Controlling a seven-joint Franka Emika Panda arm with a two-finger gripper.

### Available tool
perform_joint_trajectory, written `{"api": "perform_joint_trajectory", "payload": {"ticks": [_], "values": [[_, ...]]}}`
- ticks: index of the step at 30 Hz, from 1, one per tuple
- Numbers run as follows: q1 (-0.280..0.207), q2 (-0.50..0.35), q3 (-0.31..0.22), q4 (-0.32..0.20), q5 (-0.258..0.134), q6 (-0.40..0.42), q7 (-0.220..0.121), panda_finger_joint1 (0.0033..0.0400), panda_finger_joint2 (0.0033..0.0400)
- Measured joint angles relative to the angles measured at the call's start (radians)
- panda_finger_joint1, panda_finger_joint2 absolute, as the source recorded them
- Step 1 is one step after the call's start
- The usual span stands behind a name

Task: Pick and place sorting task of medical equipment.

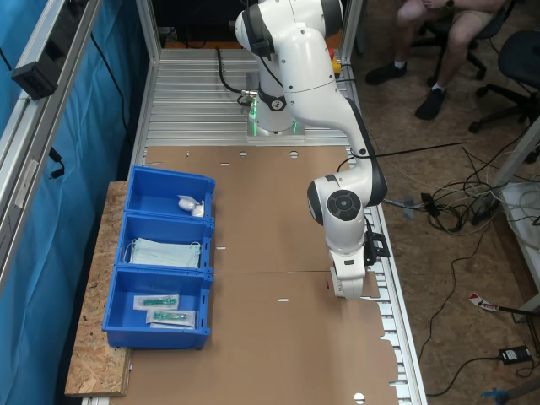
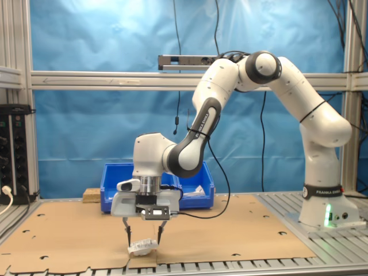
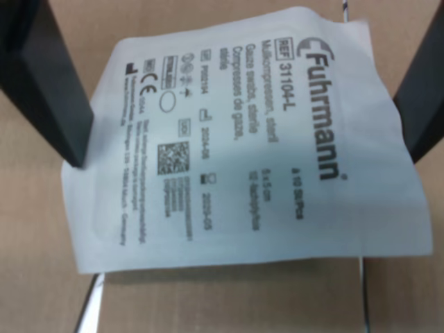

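Note:
The medical equipment, a flat white sealed packet (image 3: 243,139) with grey print, lies on the brown cardboard between my two dark fingers (image 3: 52,90). In the second exterior view the packet (image 2: 142,247) rests near the cardboard's front edge. My gripper (image 2: 144,234) points straight down over it, open, one fingertip on each side and low at the packet's edges. In the wrist view the gripper (image 3: 248,159) straddles the packet without pinching it. In the first exterior view the arm's white wrist (image 1: 344,219) covers the gripper and the packet.
Three blue bins (image 1: 118,253) stand in a row at the first exterior view's left, holding white packets (image 1: 190,204), pale blue masks (image 1: 164,251) and clear packets with green items (image 1: 164,308). The table's rail edge (image 1: 390,304) runs close beside the arm. A seated person's legs (image 1: 447,34) and floor cables (image 1: 464,202) lie beyond.

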Motion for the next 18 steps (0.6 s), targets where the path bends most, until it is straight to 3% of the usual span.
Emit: {"api": "perform_joint_trajectory", "payload": {"ticks": [18], "values": [[0.0, 0.0, -0.001, 0.004, 0.0, 0.013, 0.0, 0.04, 0.04]]}}
